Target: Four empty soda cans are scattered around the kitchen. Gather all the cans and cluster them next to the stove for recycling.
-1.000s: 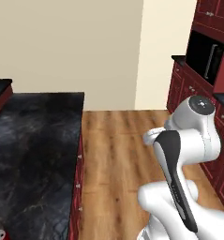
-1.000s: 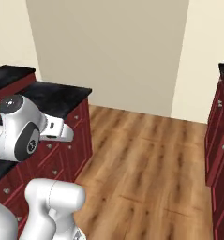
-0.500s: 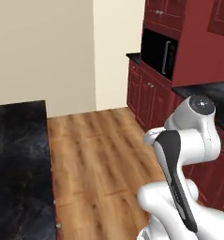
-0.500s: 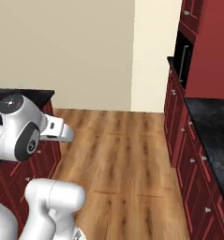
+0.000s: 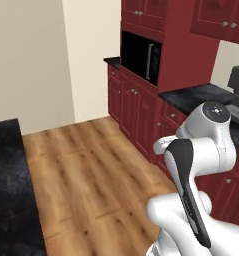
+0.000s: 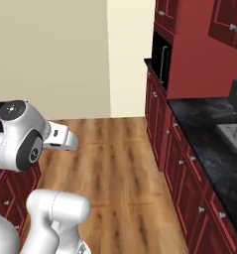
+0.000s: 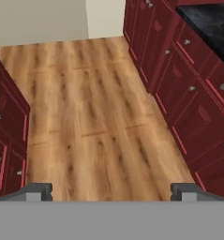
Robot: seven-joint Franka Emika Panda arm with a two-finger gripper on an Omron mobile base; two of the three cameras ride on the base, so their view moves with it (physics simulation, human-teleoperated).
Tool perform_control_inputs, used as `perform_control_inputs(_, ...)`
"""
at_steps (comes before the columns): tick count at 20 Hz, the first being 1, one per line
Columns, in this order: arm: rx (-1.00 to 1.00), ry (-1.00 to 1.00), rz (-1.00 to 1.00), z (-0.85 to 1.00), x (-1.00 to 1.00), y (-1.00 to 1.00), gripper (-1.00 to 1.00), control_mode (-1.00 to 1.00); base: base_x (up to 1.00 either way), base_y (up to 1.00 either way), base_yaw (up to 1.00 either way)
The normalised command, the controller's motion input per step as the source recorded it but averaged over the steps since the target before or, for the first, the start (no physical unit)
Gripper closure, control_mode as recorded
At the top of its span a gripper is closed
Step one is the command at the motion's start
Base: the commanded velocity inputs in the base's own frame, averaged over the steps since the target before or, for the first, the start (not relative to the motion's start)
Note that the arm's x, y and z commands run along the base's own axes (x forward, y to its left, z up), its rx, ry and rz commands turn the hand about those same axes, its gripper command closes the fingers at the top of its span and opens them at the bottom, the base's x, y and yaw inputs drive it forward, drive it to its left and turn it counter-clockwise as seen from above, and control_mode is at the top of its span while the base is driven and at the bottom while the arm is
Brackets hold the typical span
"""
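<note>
Since a second ago both base views have swung round with the base: the black island counter that filled the lower left of the left base view has slid to a strip at that edge, and the red cabinet run with the microwave has come from the far right into the middle. That is the camera turning, not the furniture.

Now the gripper (image 7: 111, 190) points down at bare wood floor (image 7: 94, 126), its two dark fingertips (image 7: 34, 191) standing far apart at the bottom corners of the hand view, jaws wide and nothing between them or touching them. Red cabinets (image 7: 188, 89) with small round knobs run along the right of that view, and more cabinet fronts (image 7: 5, 136) stand at its left; the gripper hangs over the aisle between the two rows.

No can is between or near the jaws. On the right-hand counter (image 6: 214, 144), a grey object (image 6: 236, 134) sits near the edge of the right base view; I cannot tell what it is, nor whether the stove lies there.

In the left base view the microwave (image 5: 141, 55) sits in a niche in the tall cabinets, with the counter (image 5: 196, 95) running on to its right behind the arm (image 5: 201, 160). The island counter (image 5: 8, 185) lies along the left edge.
</note>
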Motion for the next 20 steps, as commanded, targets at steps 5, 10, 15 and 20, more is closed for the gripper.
perform_control_inputs(5,0.0,0.0,0.0,0.0,0.0,0.0,-1.0,1.0,0.59,0.0,-0.25)
perform_control_inputs(10,0.0,0.0,0.0,0.0,0.0,0.0,-1.0,1.0,0.91,0.21,-0.14)
perform_control_inputs(15,0.0,0.0,0.0,0.0,0.0,0.0,-1.0,1.0,1.0,0.39,-0.11)
perform_control_inputs(20,0.0,0.0,0.0,0.0,0.0,0.0,-1.0,1.0,1.0,0.34,-0.1)
